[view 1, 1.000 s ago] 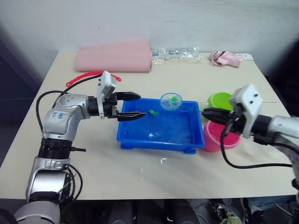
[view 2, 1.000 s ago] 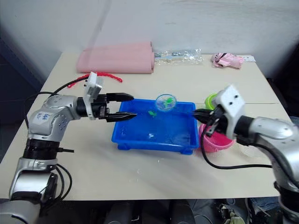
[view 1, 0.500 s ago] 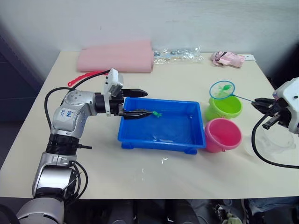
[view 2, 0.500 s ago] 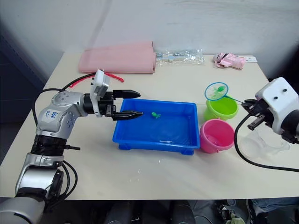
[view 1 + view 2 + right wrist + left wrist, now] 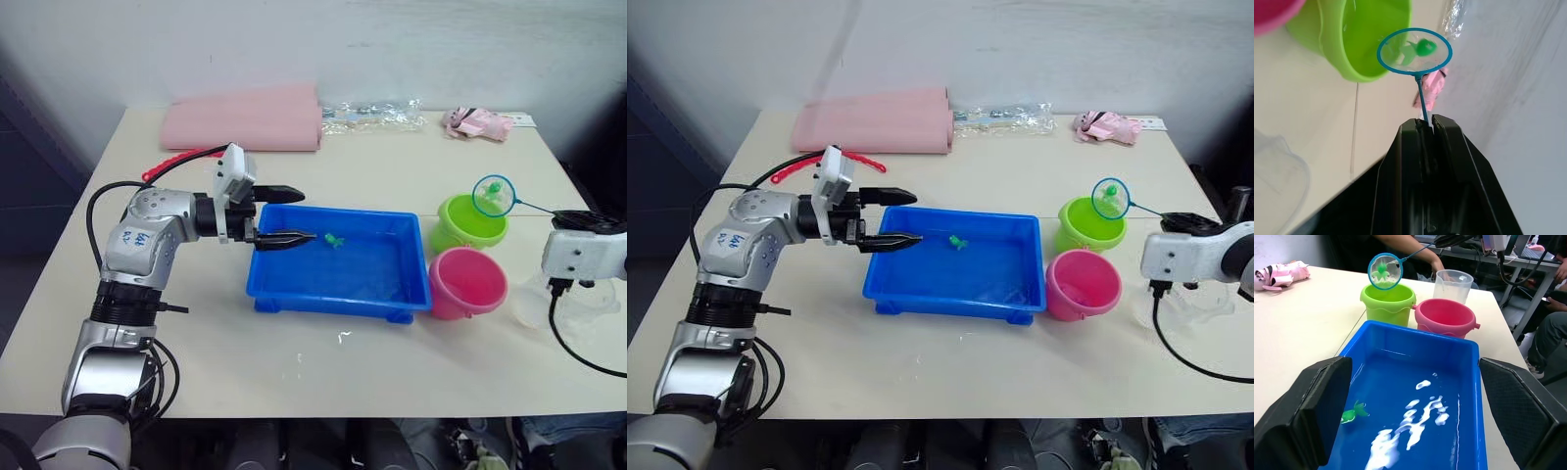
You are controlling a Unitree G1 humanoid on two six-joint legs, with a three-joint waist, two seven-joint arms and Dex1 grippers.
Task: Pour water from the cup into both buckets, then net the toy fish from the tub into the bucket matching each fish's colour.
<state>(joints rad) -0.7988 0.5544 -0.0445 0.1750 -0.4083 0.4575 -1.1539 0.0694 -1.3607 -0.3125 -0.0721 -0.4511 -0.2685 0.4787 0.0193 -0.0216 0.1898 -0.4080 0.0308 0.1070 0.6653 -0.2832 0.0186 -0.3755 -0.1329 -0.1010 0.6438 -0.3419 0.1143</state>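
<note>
The net (image 5: pixel 1414 51) handle is clamped between the closed fingers of the right end effector (image 5: pixel 1426 128). The hoop, holding a green fish (image 5: pixel 1425 47), is held at the right of the frame over the green bucket (image 5: pixel 471 221), directly ahead along the handle axis. The left end effector (image 5: pixel 284 215) is held open over the tub (image 5: pixel 338 299).

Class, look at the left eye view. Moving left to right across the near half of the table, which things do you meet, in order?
left gripper → blue tub → pink bucket → clear cup
</note>
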